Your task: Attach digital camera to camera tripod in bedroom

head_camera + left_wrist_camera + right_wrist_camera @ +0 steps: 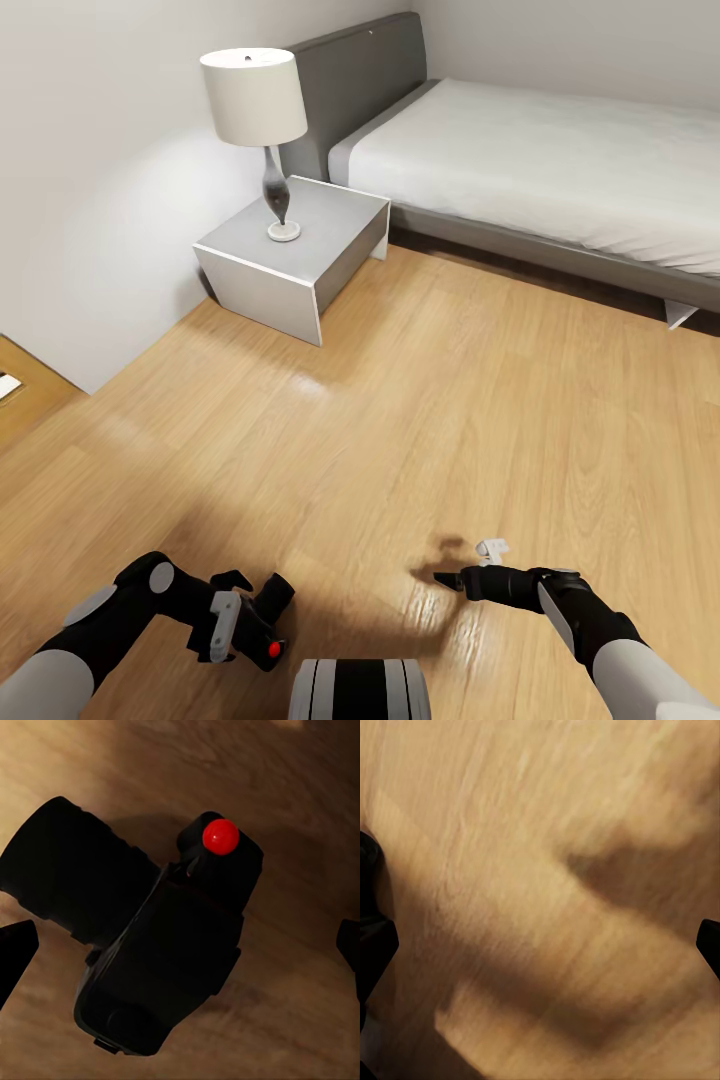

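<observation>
Nearest the head camera, the left end effector (245,625) was open over the digital camera (268,622), which lay unheld on the bedroom's wood floor (420,400), red button (220,836) visible. Right end effector (447,577) pointed inward, fingers (375,945) spread apart and holding nothing. Beyond stood a nightstand (295,255), lamp (258,120) and bed (560,170).

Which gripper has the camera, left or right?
Neither gripper: the digital camera with its red button lies on the floor beneath the open left one. The right gripper is empty over bare floor.

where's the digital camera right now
The digital camera is at the head view's lower left, below the open left end effector, on the wood floor.
</observation>
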{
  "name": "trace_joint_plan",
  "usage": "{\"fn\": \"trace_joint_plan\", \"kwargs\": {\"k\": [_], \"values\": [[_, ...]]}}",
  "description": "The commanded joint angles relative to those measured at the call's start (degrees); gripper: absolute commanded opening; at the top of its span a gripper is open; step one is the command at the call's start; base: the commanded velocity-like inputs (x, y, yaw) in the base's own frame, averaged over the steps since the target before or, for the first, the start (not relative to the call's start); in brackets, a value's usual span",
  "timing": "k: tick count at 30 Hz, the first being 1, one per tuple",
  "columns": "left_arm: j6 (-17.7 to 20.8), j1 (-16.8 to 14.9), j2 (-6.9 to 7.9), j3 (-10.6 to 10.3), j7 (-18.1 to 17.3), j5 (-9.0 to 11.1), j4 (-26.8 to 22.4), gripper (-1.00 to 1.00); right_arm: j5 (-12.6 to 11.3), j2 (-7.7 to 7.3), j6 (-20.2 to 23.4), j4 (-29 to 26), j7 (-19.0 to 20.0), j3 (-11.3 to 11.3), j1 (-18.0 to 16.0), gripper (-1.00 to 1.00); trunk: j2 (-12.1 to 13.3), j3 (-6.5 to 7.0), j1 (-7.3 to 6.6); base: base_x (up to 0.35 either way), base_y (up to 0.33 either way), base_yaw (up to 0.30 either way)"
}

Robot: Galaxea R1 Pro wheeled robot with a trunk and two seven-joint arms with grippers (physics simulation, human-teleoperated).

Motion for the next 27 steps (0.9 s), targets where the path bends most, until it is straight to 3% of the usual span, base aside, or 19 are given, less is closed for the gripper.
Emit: {"fn": "trace_joint_plan", "kwargs": {"k": [1, 6, 15, 27], "values": [[-0.30, -0.02, 0.04, -0.16, 0.05, -0.25, -0.07, 1.00, 0.30, 0.05, 0.49, -0.07, 0.36, -0.44, -0.01, 1.00, -0.02, -0.04, -0.01, 0.000, 0.000, 0.000], [-0.14, -0.02, 0.03, -0.14, 0.33, -1.66, 0.11, 1.00, 0.30, 0.07, 0.49, -0.07, 0.35, -0.44, -0.01, 1.00, -0.02, -0.04, -0.01, 0.000, 0.000, 0.000], [2.34, -0.02, -0.05, -0.12, 4.02, -6.18, 0.90, 1.00, 0.29, 0.07, 0.50, -0.07, 0.30, -0.43, -0.03, 1.00, -0.02, -0.04, -0.01, 0.000, 0.000, 0.000], [2.94, -0.02, -0.05, -0.12, 4.65, -6.89, 0.98, 1.00, 0.31, 0.13, 0.50, -0.07, 0.28, -0.42, 0.00, 1.00, -0.02, -0.04, -0.01, 0.000, 0.000, 0.000]]}}
